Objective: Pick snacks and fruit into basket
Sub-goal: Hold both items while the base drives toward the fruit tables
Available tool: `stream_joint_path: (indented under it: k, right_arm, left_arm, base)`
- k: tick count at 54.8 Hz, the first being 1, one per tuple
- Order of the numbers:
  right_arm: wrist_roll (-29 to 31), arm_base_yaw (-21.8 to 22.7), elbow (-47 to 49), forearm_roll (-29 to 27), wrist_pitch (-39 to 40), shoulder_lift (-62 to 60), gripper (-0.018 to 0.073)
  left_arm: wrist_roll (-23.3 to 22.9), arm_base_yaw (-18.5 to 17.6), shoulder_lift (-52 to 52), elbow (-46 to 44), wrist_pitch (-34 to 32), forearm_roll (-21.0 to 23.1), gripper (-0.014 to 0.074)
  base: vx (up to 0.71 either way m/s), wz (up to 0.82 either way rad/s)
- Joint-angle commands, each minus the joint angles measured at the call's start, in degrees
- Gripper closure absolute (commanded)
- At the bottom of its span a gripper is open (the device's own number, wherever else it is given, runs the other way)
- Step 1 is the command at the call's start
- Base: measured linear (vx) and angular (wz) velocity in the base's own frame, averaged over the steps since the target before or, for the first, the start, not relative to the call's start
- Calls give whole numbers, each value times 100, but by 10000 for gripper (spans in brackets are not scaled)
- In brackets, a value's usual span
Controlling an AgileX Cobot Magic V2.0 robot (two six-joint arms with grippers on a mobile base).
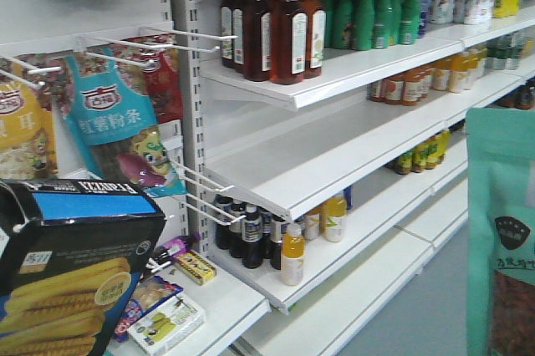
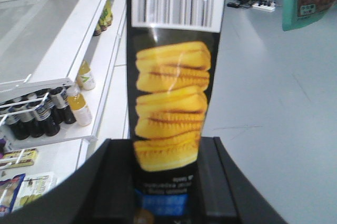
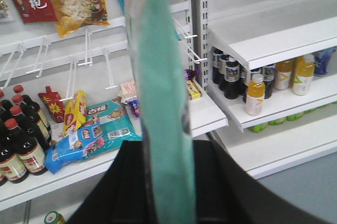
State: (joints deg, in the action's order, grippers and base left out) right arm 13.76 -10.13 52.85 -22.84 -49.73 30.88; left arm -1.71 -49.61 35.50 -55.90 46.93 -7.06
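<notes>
Pinching Franzzi box (image 2: 171, 103), left hand (image 2: 166, 155); teal pouch (image 3: 163, 103), right hand (image 3: 167, 158).

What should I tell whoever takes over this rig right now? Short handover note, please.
Left tool: shut on the Franzzi box, held up in the air.
Right tool: shut on the teal pouch, also held up.
Basket and fruit: not in any view.
Done: both snacks are in hand.
Left: put both into the basket, then find the fruit and add it.
</notes>
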Motion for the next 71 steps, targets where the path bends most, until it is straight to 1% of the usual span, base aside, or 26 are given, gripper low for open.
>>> stream_joint_path:
  k: [1,34,71]
  right_arm:
    - [65,-5,193,-139,491,29,566]
    - [65,-5,193,-139,490,29,566]
    - [65,-5,193,-139,490,29,566]
  left_arm:
    - [-11,16,11,-209,-537,-56,607]
    - [-11,16,11,-209,-537,-56,607]
    - [-11,16,11,-209,-537,-56,607]
  base:
    - [-13,-51]
    - [-11,-49]
    - [0,-21]
